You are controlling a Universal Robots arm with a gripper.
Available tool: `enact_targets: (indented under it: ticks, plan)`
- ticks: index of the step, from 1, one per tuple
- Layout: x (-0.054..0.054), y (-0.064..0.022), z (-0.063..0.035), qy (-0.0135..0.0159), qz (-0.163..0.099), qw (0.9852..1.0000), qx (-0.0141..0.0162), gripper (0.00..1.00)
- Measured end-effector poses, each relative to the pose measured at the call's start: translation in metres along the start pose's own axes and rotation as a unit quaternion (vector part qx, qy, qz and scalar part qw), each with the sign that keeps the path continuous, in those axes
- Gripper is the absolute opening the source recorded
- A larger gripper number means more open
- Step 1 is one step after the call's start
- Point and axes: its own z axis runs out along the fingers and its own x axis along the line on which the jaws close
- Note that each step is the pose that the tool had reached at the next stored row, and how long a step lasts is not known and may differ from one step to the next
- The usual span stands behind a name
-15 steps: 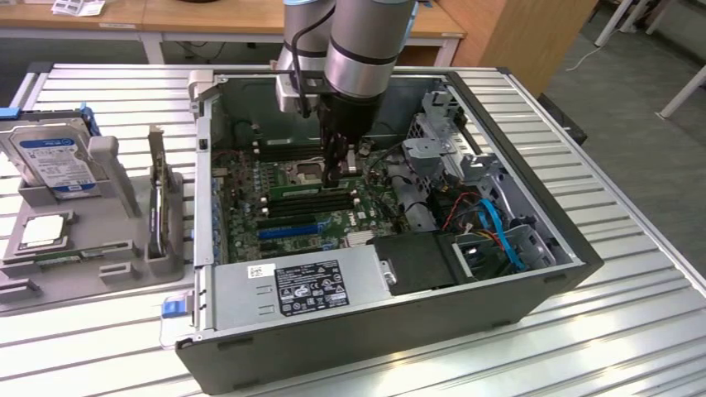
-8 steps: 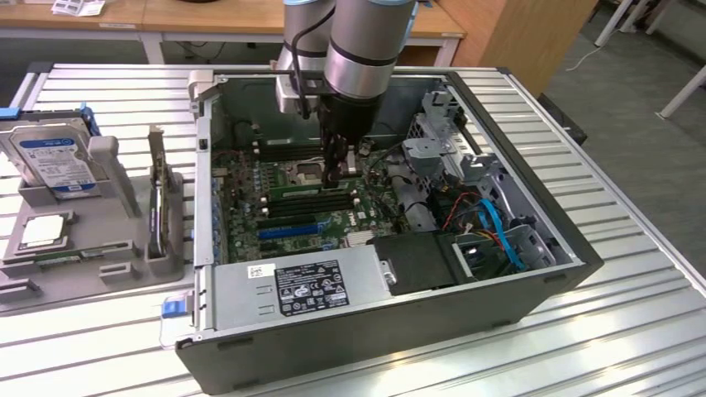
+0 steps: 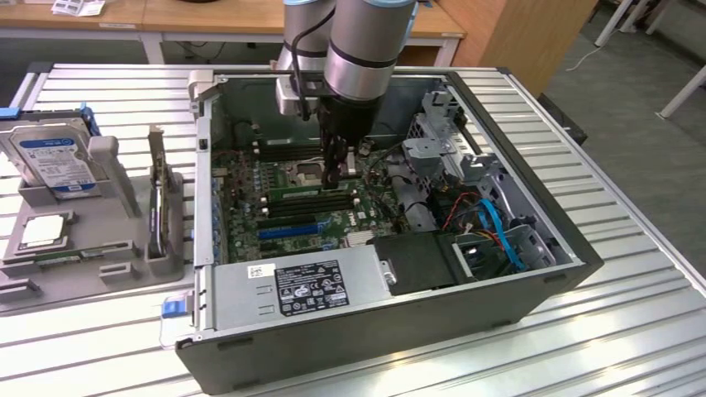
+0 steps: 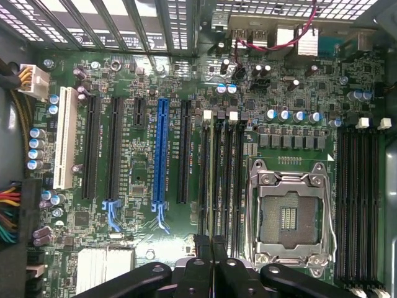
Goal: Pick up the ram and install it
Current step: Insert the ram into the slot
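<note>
The ram (image 4: 218,180) is a thin green stick standing on edge in a black memory slot beside the empty CPU socket (image 4: 288,214). In the exterior view the ram (image 3: 303,192) shows as a green strip among the slots in the middle of the motherboard. My gripper (image 4: 211,245) is shut, its black fingers (image 4: 200,243) pressed together over one end of the stick. In the exterior view the gripper (image 3: 334,175) reaches straight down into the open computer case (image 3: 364,331), onto that end of the ram.
Empty memory slots (image 4: 237,180) flank the ram, and another bank (image 4: 360,205) lies beyond the socket. A blue expansion slot (image 4: 162,155), cables (image 3: 502,231) and the power supply (image 3: 298,285) crowd the case. A grey tray with a hard drive (image 3: 55,161) sits at the exterior view's left.
</note>
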Motion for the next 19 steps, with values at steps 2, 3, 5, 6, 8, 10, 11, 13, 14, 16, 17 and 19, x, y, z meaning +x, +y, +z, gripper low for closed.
enact_targets:
  ticks: [2,3,5,6,8,10,11,13,14,16,17,19]
  plan:
    - [0.0,0.0,0.0006,0.0001,0.0,1.0,0.0,0.12]
    - [0.0001,0.0,0.0008,0.0001,0.0,1.0,0.0,0.12]
    - [0.0001,-0.0001,0.0013,0.0001,0.0,1.0,-0.0001,0.12]
    - [0.0001,-0.0001,0.0015,0.0001,0.0,1.0,-0.0001,0.12]
    - [0.0001,-0.0001,0.0021,0.0001,0.0,1.0,-0.0001,0.12]
    - [0.0001,-0.0002,0.0027,0.0,0.0,1.0,0.0,0.12]
    - [0.0001,-0.0002,0.0031,0.0,0.0,1.0,0.0,0.12]
    - [0.0001,-0.0002,0.0039,0.0001,0.0,1.0,0.0,0.12]
    - [0.0002,-0.0003,0.0043,0.0001,0.0,1.0,0.0,0.12]
    - [0.0002,-0.0003,0.005,0.0001,0.0,1.0,-0.0001,0.12]
    - [0.0002,-0.0003,0.0053,0.0001,0.0,1.0,-0.0001,0.12]
    - [0.0002,-0.0003,0.0056,0.0002,0.0,1.0,-0.0001,0.12]
